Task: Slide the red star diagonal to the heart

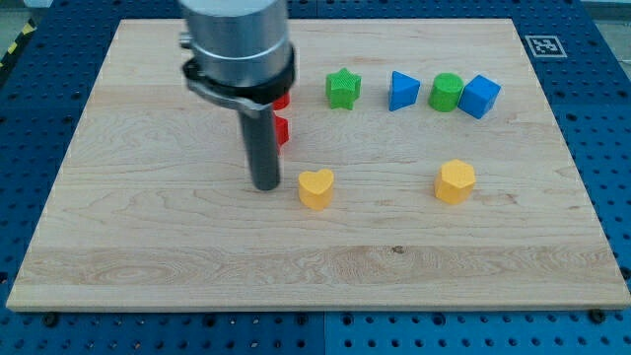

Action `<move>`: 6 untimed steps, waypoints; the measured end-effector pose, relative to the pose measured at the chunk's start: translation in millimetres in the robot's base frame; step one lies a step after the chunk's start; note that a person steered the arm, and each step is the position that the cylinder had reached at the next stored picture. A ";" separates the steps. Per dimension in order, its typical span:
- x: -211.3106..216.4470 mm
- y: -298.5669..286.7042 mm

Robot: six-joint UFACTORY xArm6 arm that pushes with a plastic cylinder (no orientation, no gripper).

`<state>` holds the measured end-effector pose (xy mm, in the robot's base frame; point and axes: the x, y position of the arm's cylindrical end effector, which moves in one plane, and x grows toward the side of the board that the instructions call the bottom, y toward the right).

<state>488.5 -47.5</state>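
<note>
A yellow heart [315, 187] lies near the board's middle. My tip [266, 186] rests on the board just to the left of the heart, a small gap apart. A red block [282, 130] shows as a sliver behind the rod, up and left of the heart; its shape is mostly hidden. A second red sliver [283, 101] shows higher, under the arm's body; its shape cannot be made out.
A green star [343, 89], a blue triangular block [402, 91], a green cylinder [446, 93] and a blue cube [480, 96] stand in a row at the view's top right. A yellow hexagonal block [455, 182] lies right of the heart. The wooden board [148, 247] sits on a blue pegboard.
</note>
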 end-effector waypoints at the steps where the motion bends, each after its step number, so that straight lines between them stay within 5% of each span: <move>1: -0.1 27.6; 3: -47.7 26.7; 6: -58.7 -35.4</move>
